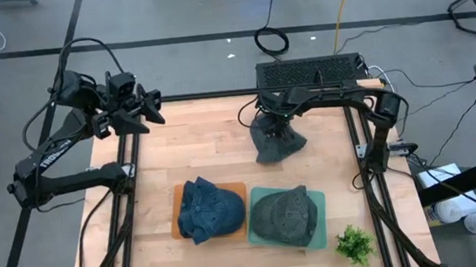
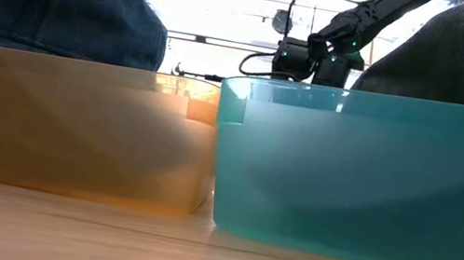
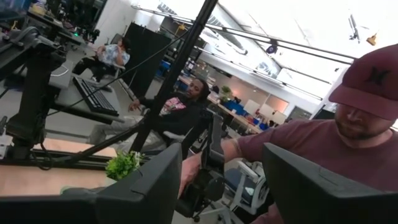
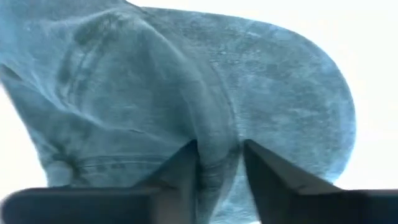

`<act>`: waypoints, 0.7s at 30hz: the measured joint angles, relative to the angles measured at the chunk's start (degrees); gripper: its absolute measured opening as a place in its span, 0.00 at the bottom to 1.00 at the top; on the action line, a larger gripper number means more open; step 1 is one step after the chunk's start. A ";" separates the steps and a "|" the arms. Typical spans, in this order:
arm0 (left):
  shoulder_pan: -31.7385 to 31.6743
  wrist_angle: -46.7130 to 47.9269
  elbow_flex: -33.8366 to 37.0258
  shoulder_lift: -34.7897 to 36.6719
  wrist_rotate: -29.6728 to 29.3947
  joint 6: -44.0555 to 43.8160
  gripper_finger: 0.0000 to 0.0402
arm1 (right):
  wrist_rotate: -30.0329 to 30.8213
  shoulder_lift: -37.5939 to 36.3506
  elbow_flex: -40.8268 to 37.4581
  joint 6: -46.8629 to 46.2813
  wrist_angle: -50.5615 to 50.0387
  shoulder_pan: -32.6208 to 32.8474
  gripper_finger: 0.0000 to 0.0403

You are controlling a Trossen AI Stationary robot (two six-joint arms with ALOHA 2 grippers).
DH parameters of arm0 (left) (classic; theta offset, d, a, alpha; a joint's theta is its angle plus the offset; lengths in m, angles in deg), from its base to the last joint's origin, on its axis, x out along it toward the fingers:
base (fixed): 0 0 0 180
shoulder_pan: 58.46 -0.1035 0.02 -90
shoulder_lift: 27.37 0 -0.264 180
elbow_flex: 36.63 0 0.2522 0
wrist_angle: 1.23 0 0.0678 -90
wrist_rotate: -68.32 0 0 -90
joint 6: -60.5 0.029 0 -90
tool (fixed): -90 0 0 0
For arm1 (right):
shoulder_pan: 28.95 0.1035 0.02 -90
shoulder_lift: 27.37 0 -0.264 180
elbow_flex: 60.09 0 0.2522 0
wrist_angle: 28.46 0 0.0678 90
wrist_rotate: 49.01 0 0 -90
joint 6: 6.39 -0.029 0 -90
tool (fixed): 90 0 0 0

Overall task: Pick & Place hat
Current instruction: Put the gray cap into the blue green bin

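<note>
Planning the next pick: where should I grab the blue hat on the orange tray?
Grip the blue hat by the raised crown fabric, coming straight down from above. It sits dome-up inside the orange tray, whose walls block a side approach, and soft cloth pinches easily, as the right gripper does on the grey hat.

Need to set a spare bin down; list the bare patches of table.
Free: bare wood between the left tool and the held grey hat, above the orange bin. Crowded: front edge, with both bins, teal bin, and plant.
</note>
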 joint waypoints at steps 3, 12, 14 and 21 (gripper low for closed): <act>0.00 0.01 0.00 0.00 0.00 0.00 0.57 | -0.02 -0.27 0.00 0.19 -0.02 0.00 0.08; 0.00 0.01 0.00 0.00 -0.02 0.35 0.57 | -0.05 -0.96 -0.02 -0.18 -1.04 0.27 0.01; 0.00 0.01 0.00 0.00 -0.02 0.35 0.57 | 0.61 -2.65 -0.07 1.93 -2.61 0.94 0.00; 0.02 0.01 0.00 0.00 -0.15 0.35 0.57 | 2.72 -7.46 5.20 5.82 -12.14 5.20 0.00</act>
